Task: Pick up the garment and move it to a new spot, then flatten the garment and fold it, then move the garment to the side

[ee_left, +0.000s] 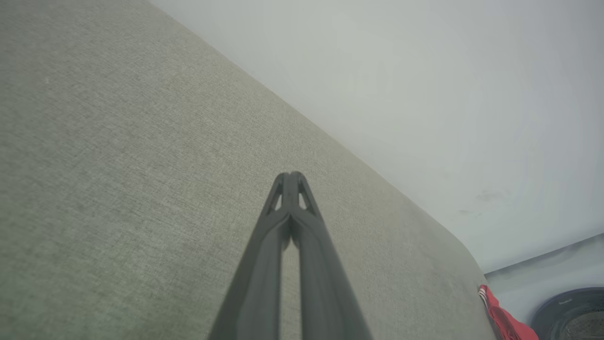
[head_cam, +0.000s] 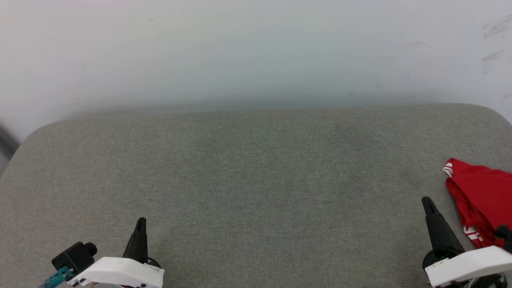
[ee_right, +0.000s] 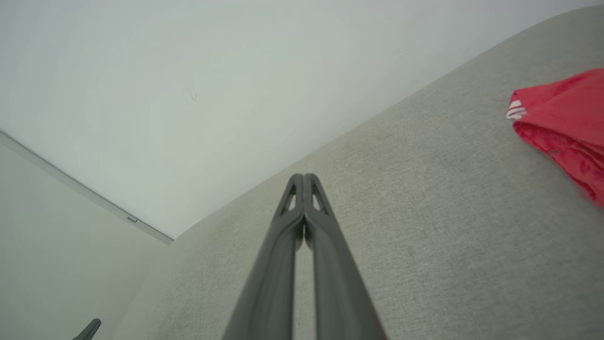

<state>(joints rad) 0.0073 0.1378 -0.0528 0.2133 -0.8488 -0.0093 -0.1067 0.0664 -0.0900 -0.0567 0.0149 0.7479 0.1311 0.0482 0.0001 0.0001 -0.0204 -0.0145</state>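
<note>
Both our left gripper point(head_cam: 141, 222) and right gripper point(head_cam: 427, 202) hold fingers clenched on nothing over the grey fabric surface point(head_cam: 256, 168). The garment point(head_cam: 480, 196) lies bunched at its right edge, probably the right arm's to take.

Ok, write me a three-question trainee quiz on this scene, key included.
1. True or false: the left hand holds the garment.
2. Where on the grey padded surface does the garment lie? A) the middle B) the robot's right edge C) the far left corner
3. Which hand is nearer the garment, and is it open or shut?
Key: 1 false, it is shut on nothing. 2 B. 3 the right hand, shut, not gripping the garment.
</note>
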